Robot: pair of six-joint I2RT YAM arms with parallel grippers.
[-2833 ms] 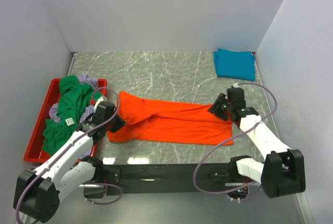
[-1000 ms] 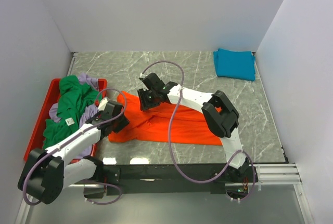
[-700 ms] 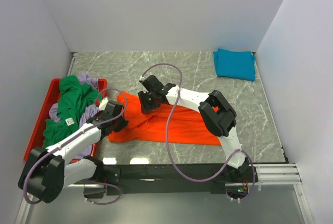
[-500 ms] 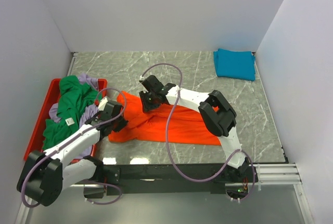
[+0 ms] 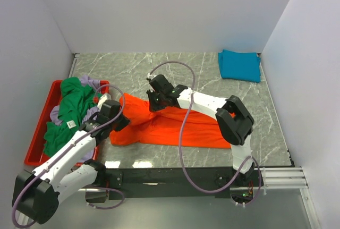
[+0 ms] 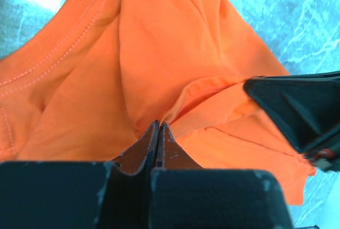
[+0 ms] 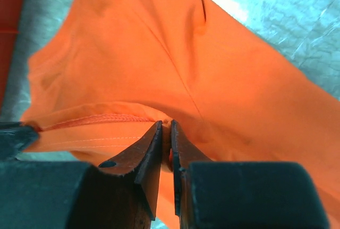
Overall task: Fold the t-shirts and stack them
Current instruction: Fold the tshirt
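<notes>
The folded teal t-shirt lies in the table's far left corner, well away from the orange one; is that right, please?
Not quite: the top external view shows the folded teal t-shirt in the far right corner, well away from the orange t-shirt.

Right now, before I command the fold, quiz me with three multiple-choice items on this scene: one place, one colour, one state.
1. Where on the table is the folded blue shirt? A far right corner; B near left corner; C centre.
2. What colour is the spread shirt? A green; B orange; C lavender.
3. The left tool is: A wide open; B shut on the spread shirt; C shut on nothing.
Answers: 1 A, it lies where the far and right walls meet. 2 B, plainly orange. 3 B, its wrist view shows cloth pinched, no gap.
</notes>
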